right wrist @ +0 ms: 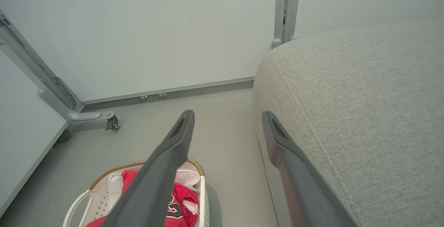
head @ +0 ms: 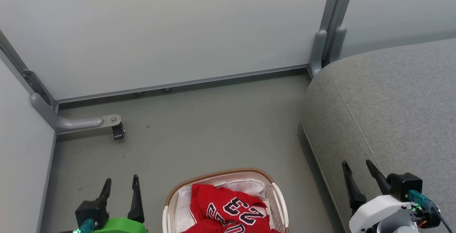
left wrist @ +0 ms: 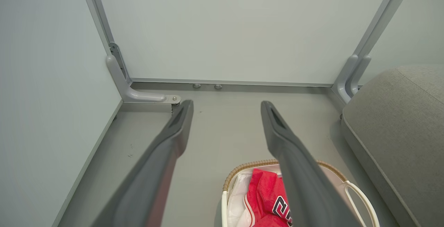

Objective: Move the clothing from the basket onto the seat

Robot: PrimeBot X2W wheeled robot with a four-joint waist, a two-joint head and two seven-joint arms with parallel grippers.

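Observation:
The white basket [head: 221, 174] with its brown woven rim stands on the floor at the bottom centre of the head view, cut off by the frame edge. Red clothing [head: 221, 204] with a black-and-white "23" lies inside it, over a white piece. The basket [left wrist: 242, 168] and clothing [left wrist: 265, 192] also show in the left wrist view, and the basket [right wrist: 114, 169] and clothing [right wrist: 182, 194] in the right wrist view. The grey seat [head: 392, 108] fills the right side. My left gripper [head: 121, 183] is open to the left of the basket, empty. My right gripper [head: 357, 167] is open over the seat's left edge, empty.
Pale partition walls [head: 160, 30] close off the back and left. A grey metal foot with a small castor [head: 117, 130] juts onto the floor at the left. A grey post [head: 329, 37] stands at the seat's back corner. Bare grey floor [head: 213, 129] lies beyond the basket.

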